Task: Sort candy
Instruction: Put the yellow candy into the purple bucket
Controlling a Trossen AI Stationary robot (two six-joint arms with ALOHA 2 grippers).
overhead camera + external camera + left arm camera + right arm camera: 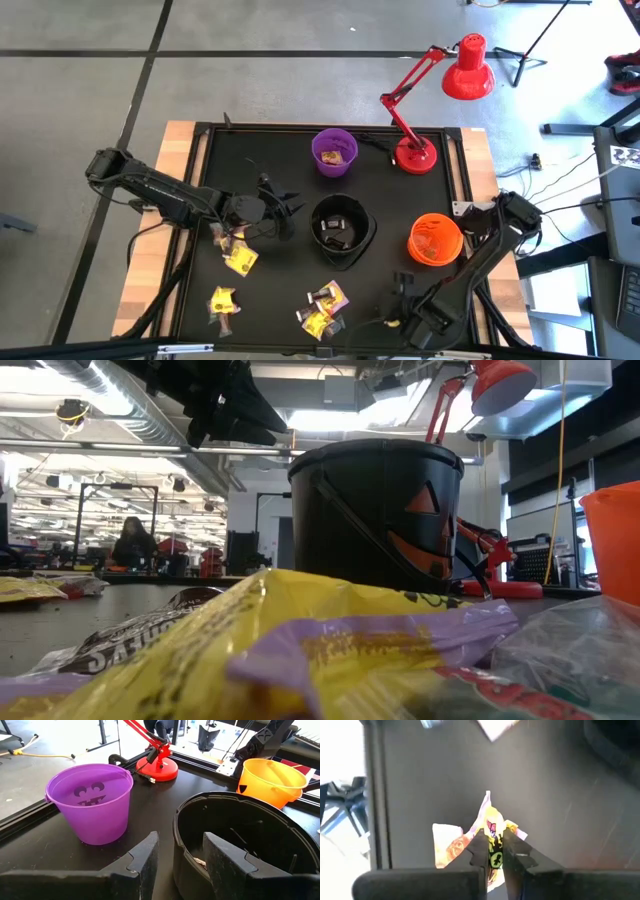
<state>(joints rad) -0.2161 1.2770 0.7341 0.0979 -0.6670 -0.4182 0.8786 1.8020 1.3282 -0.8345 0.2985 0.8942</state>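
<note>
Near the table's front edge, a yellow candy [492,827] is pinched in the right gripper [495,851]. Some pieces are already sorted into the purple bowl [334,153] and black bowl [341,231]; several lie loose. The left gripper [180,851] is held half open, empty.

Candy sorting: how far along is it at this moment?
Partly done: the purple bowl and black bowl already hold pieces. In hand: the right gripper is pinched on a yellow candy near the table's front edge. The left gripper hangs empty beside the black bowl's rim. Left: several wrapped candies on the mat; the orange bowl looks empty.
</note>
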